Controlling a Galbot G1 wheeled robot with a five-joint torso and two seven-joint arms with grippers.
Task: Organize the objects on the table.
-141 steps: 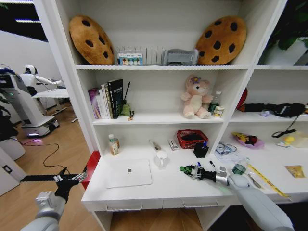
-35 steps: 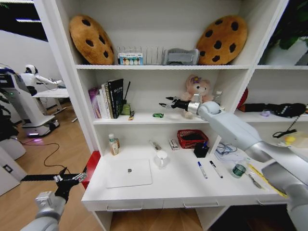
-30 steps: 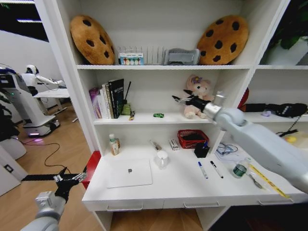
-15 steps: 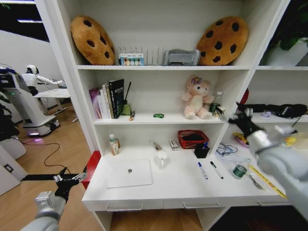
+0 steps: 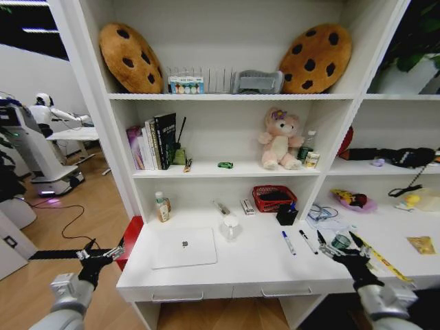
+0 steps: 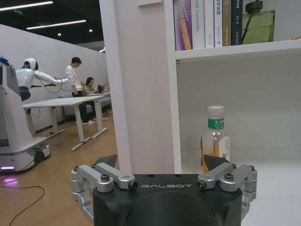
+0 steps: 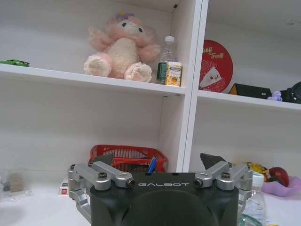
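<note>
While pen cup (image 5: 287,214) holds a pen, red basket (image 5: 274,198) beside

Right gripper (image 5: 342,247): arm behind it runs off the bottom edge of the head view; its own wrist camera crops the fingertips to dark stubs. Left gripper (image 5: 96,257): same, forearm cut at the bottom-left corner, tips barely seen from its wrist. Small bottle (image 5: 340,240) near the right gripper is partly hidden behind a finger. Pen cup (image 7: 151,165): only a blue pen tip shows above the gripper body. Red basket (image 7: 127,156): lower half hidden. Green toy car (image 7: 15,62) cut by the frame edge. Book (image 6: 182,23) tops cropped, titles mostly illegible. Bottle label (image 6: 217,123) too small to read.
</note>
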